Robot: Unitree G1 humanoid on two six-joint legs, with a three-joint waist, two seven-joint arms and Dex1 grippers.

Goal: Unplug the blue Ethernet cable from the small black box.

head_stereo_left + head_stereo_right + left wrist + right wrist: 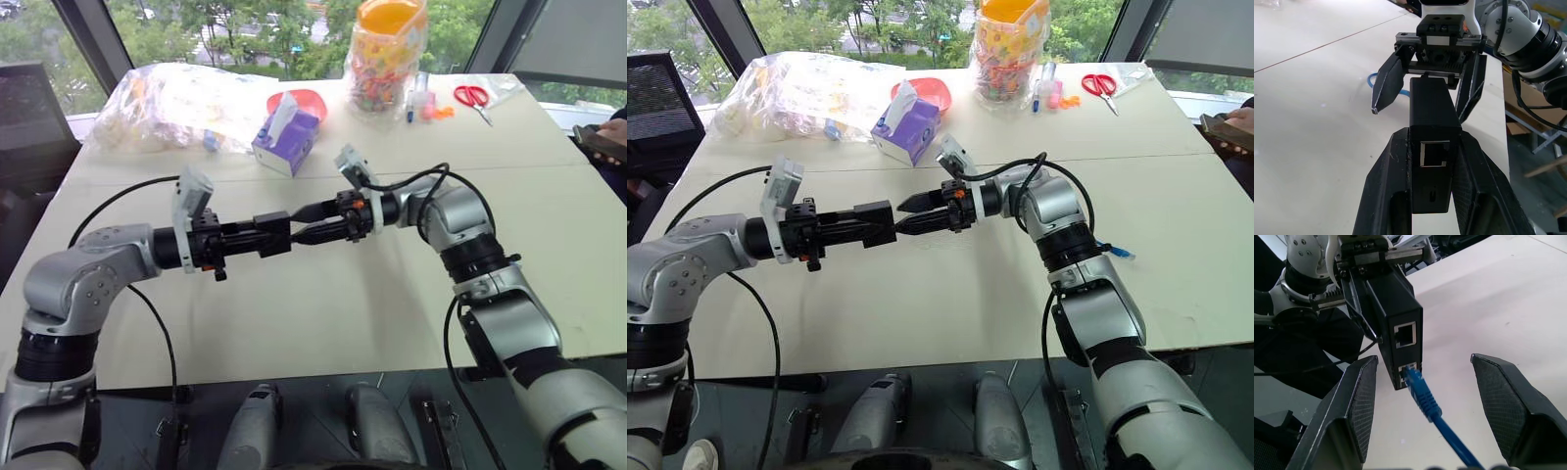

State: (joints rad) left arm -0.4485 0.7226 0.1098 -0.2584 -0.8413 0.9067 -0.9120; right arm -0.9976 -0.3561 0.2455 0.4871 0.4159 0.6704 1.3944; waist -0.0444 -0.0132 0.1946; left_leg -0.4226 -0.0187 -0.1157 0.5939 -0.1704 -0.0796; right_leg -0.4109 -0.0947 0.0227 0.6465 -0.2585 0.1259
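White table (323, 313) by big windows, clutter along its far edge: purple tissue box (287, 140), candy jar (386, 56), scissors (473, 97). Small black box (1397, 318) is pinched in the left gripper (1432, 161) above the bare mid-table, blue Ethernet cable (1425, 401) plugged into its lower port. Right gripper (1422, 396) faces it, fingers spread either side of the plug, not touching.

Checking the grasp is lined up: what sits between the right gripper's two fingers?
In the right wrist view, the blue Ethernet cable runs between the open fingers of the right gripper, plugged into the small black box.
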